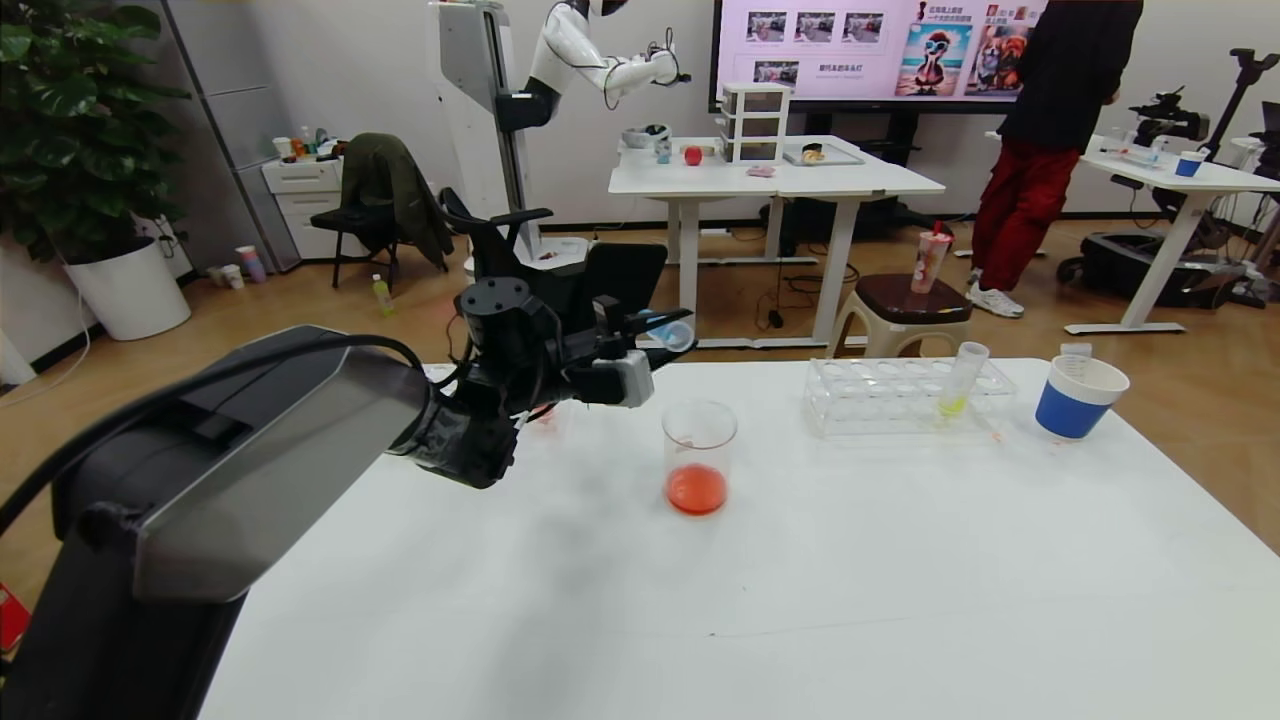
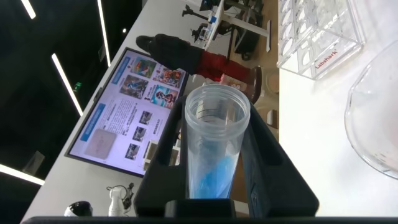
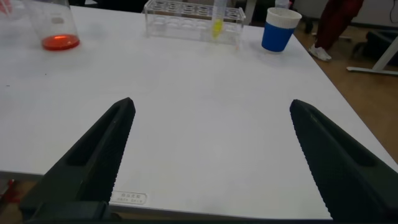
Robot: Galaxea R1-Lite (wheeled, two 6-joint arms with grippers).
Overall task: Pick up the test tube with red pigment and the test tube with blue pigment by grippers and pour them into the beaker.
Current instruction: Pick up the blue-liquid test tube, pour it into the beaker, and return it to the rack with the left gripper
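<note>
My left gripper (image 1: 662, 327) is shut on the test tube with blue pigment (image 2: 214, 146) and holds it tilted on its side above and a little left of the beaker (image 1: 698, 455), mouth toward the beaker. Blue liquid lies along the tube's lower wall. The beaker stands mid-table with red liquid in its bottom; its curved rim also shows in the left wrist view (image 2: 373, 124), and it shows in the right wrist view (image 3: 57, 25). No tube with red pigment is in view. My right gripper (image 3: 211, 130) is open and empty over the table's near right part, out of the head view.
A clear tube rack (image 1: 905, 395) at the back right holds one tube with yellow-green liquid (image 1: 960, 380). A blue-banded paper cup (image 1: 1078, 397) stands right of it. A small clear object with red traces (image 1: 545, 415) lies behind my left wrist. A person (image 1: 1050, 150) stands beyond the table.
</note>
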